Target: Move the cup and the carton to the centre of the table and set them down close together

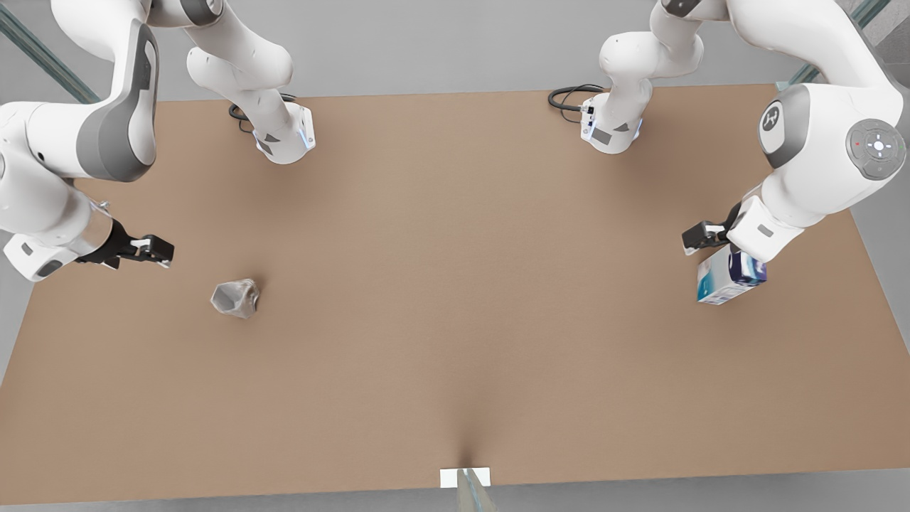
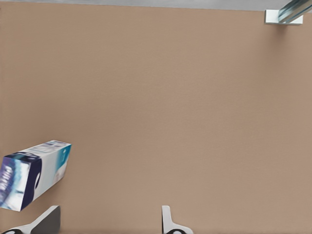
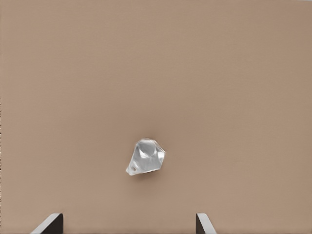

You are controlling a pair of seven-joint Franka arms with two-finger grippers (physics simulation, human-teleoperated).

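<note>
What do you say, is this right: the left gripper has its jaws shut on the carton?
Not right. The left wrist view shows the left gripper with its jaws open, and the carton sits apart from them, ungripped.

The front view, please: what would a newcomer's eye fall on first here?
The small pale grey faceted cup sits alone on the large tan-brown table toward the front view's left, with the right hand open beside it, apart from it. At the front view's right, the white-and-teal rectangular carton with a dark blue top lies partly under the left hand, which is open and not gripping it.
</note>
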